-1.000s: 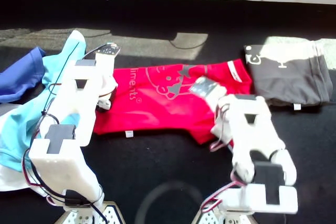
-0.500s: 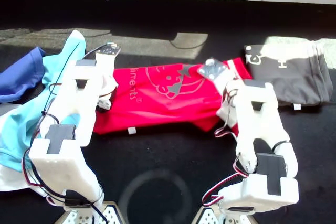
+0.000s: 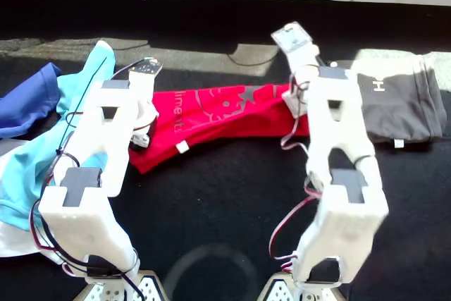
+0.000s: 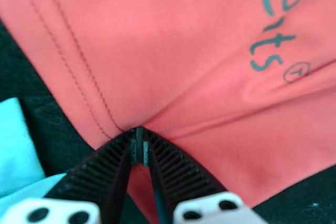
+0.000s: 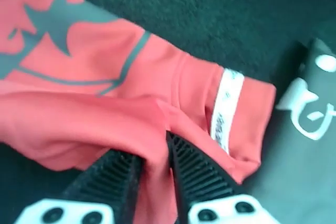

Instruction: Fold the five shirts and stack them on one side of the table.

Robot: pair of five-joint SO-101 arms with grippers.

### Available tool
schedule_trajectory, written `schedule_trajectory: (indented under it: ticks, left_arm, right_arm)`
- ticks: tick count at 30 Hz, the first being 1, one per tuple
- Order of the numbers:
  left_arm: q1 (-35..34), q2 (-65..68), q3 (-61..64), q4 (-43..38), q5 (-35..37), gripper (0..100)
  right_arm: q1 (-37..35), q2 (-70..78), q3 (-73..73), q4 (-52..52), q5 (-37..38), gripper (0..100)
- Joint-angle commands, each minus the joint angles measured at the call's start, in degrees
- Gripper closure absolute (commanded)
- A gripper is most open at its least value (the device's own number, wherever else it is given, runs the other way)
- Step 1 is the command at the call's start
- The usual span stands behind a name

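We have the red cotton shirt with teal print (image 3: 218,114) lying across the middle of the black cloth-covered bench (image 3: 225,209), drawn into a long narrow band between the two arms. The left hand (image 4: 139,141) is pinched tight on the fabric at the shirt's end beside the light blue shirt (image 3: 28,167), close to a line of hem stitching. The right hand (image 5: 155,148) is clamped on a raised fold of the same red cloth near the white neck label (image 5: 226,106), at the end touching the folded dark grey shirt (image 3: 398,107). A dark blue shirt (image 3: 28,100) lies bunched at the far side of the light blue one.

We judge the step in hand to be a lengthwise fold of the red shirt, with most of the task ahead: one shirt looks folded, and the others are loose.

To do this well, we should hold gentle tension between the two hands so the band lies without wrinkles. The gripped edge should then go down squarely along the opposite edge. Both ends ought to travel evenly, or the fold will skew. We should open the hands only once the cloth rests flat. We should also mind the grey shirt, since the red end could drag across it.
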Motion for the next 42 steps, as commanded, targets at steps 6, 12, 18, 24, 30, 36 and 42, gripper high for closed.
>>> schedule_trajectory:
  ticks: [6,12,18,24,30,36,42]
  left_arm:
    - [0.84,0.13,0.57,-0.88,0.18,99]
    - [0.84,0.13,0.57,-0.88,0.18,99]
    - [0.84,0.13,0.57,-0.88,0.18,99]
    - [0.75,-0.22,0.66,-0.79,0.18,99]
    - [0.84,-3.47,0.66,3.78,0.18,99]
    - [0.22,-14.64,1.19,8.44,0.18,99]
    - [-6.46,-16.66,1.01,8.97,0.18,99]
  right_arm:
    - [1.01,8.31,-18.42,1.63,-14.33,82.8]
    - [2.95,4.44,-28.0,10.33,-21.54,82.7]
    - [2.68,0.84,-33.01,18.68,-21.19,82.6]
    - [-3.82,-0.13,-33.19,28.97,-21.19,86.2]
    - [-15.43,0.31,-32.84,26.33,-21.54,98.0]
    - [-24.13,9.8,-32.48,18.59,-21.54,98.0]
    - [-26.86,16.75,-32.66,18.59,-21.54,98.0]
